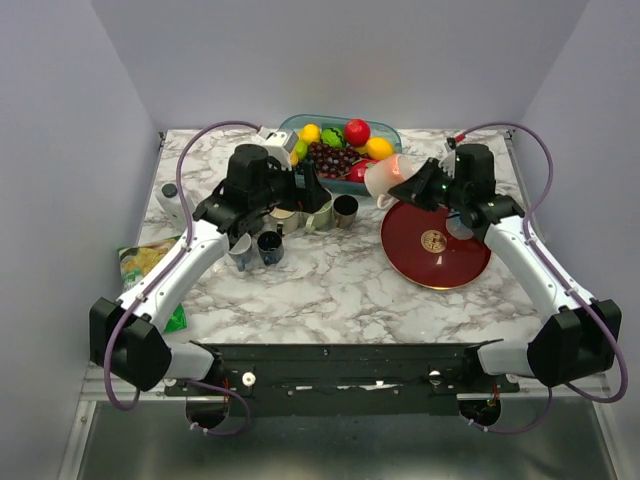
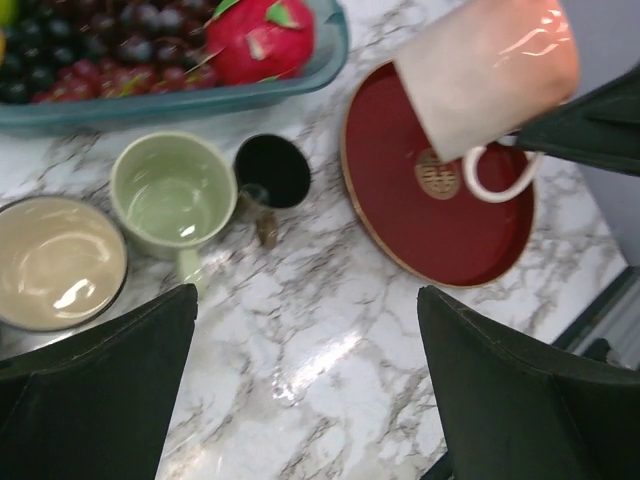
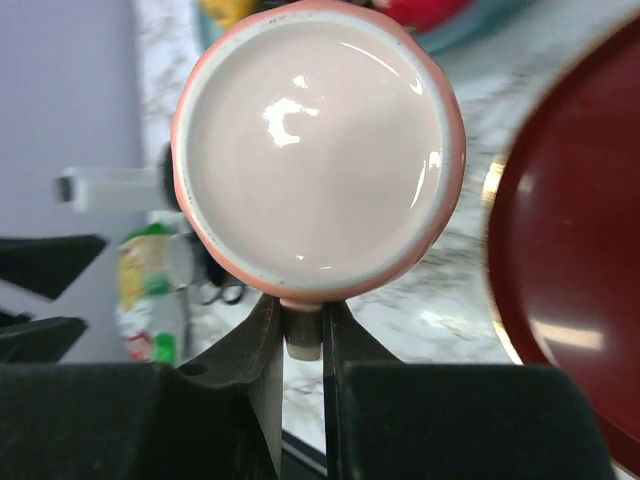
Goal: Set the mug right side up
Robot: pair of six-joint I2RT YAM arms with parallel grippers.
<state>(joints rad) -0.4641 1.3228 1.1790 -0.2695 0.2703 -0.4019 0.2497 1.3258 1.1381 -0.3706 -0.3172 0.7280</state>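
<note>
Currently pink mug (image 2: 487,75) glossy, tilted sideways, midair.

Robot test enclosure dressed as a kitchen, not a home. Plain pale grey wall panels (image 1: 340,60) box in a white marble-patterned tabletop (image 1: 330,290). A black metal mounting rail (image 1: 340,362) spans the 6 o'clock edge. Props: a teal plastic fruit tray (image 1: 392,130) at 12 o'clock and a round dark red plate (image 1: 452,266) at 2 o'clock.
</note>
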